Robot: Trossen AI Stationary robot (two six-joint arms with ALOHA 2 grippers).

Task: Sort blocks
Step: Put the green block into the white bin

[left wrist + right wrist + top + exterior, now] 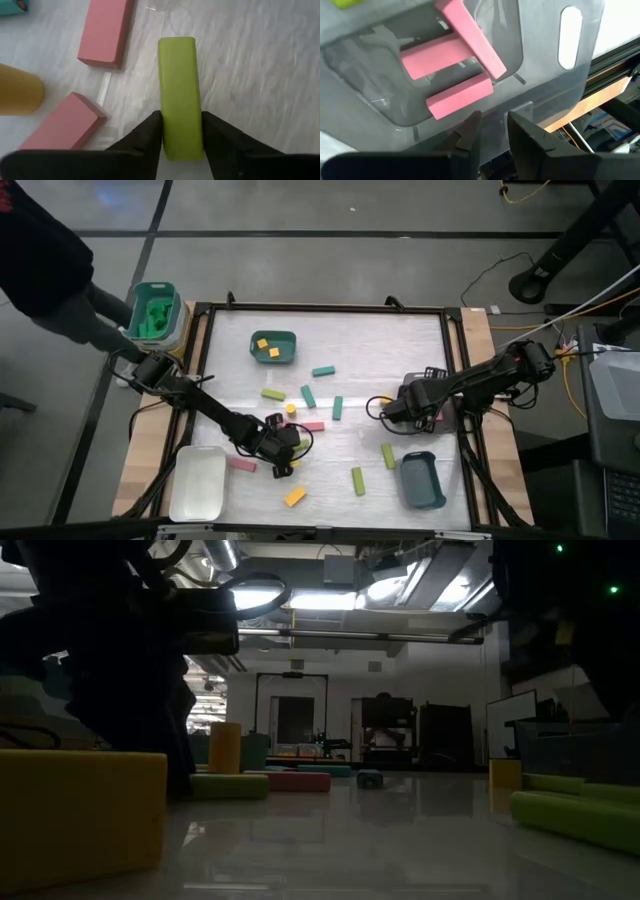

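Observation:
A lime green block (177, 75) lies lengthwise between the fingers of my left gripper (181, 117), which is shut on it near the table's front left (285, 456). Two pink blocks (105, 32) (65, 122) and a yellow cylinder (17, 95) lie close by. My right gripper (492, 130) hangs with a narrow gap and nothing in it over a grey tray (545, 60) at the right (388, 412). Three pink blocks (445, 57) lie in that tray, one leaning across the other two. My left gripper pinches the lime green block's two long sides (181, 137) between its two fingers, at the end nearest the wrist. The fingers slant down from above. The block lies flat on the table, its free end pointing away from the gripper.
Teal (308, 396), lime (357, 480), pink (241, 465) and yellow (294, 496) blocks are scattered mid-table. A teal tray (285, 358) with yellow blocks stands at the back, a white tray (198, 483) front left, a blue-grey tray (420, 480) front right. A green tub (155, 312) and a person's sleeve (40, 260) are far left.

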